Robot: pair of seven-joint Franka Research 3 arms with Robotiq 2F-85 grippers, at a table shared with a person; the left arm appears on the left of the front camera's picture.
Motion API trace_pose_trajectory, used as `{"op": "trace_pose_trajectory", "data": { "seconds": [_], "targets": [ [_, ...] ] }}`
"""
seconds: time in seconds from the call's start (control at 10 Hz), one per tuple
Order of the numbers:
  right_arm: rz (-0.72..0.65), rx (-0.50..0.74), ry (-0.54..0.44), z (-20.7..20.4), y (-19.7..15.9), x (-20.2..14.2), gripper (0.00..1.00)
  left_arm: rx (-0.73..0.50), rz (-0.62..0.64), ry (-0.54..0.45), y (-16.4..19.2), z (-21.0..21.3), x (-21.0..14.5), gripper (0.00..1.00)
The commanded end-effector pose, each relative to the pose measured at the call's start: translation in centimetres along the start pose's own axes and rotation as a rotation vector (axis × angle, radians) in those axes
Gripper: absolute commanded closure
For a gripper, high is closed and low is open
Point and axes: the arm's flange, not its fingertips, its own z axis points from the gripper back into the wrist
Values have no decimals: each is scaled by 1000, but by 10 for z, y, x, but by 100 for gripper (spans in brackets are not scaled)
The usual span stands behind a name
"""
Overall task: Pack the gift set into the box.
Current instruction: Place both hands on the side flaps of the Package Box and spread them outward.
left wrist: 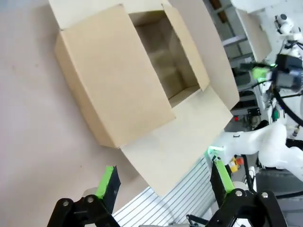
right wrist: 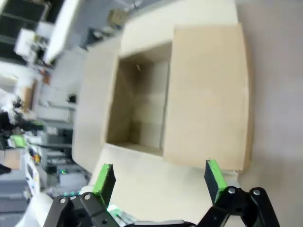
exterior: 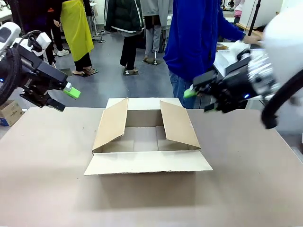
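The left gripper (exterior: 66,99) and the right gripper (exterior: 199,101) are built of black angular links tipped with bright green pads, and are carried on the glossy white left arm (exterior: 8,34) and right arm (exterior: 284,33). A thick black cable (exterior: 280,101) is looped beside the right wrist. The person (exterior: 196,38) is dressed in a bright blue long-sleeved top and blue jeans.
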Motion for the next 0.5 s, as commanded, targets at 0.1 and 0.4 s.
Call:
{"op": "trace_pose_trajectory", "data": {
  "seconds": [0.1,0.4],
  "targets": [
    [87,-76,69,17,-35,-64,0,11,22,-27,8,18,-12,0],
    [53,-71,87,-21,-4,-13,0,11,22,-27,8,18,-12,0]
  ]
}}
